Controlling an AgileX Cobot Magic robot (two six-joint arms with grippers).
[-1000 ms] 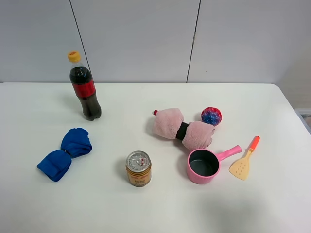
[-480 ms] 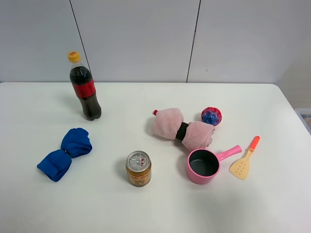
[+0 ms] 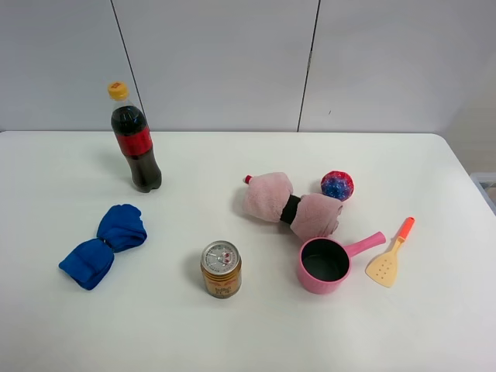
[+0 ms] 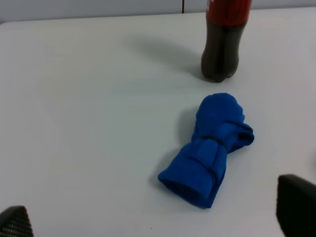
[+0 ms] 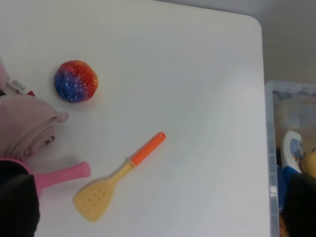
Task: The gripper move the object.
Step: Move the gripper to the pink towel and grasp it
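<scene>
A pink towel (image 3: 291, 206) lies on the table (image 3: 232, 333), between a ball (image 3: 337, 185) and a saucepan (image 3: 325, 264). A spatula (image 3: 390, 256) lies right of the saucepan. A can (image 3: 221, 268) stands mid-table. At left are a blue cloth (image 3: 105, 245) and a bottle (image 3: 136, 143).

Your bench: white table (image 3: 232, 325), rounded far-right corner. Behind far edge you see pale grey panel wall (image 3: 217, 62), two dark vertical seams (image 3: 308, 66). Clear plastic bin (image 5: 289, 98) past right edge. Light soft, even.

From high up we see most of the table (image 3: 232, 333). Our left wrist view looks closely down on the blue cloth (image 4: 207, 148) and bottle (image 4: 220, 49), the right on the spatula (image 5: 121, 173) and ball (image 5: 75, 80), all shared with the high view.
</scene>
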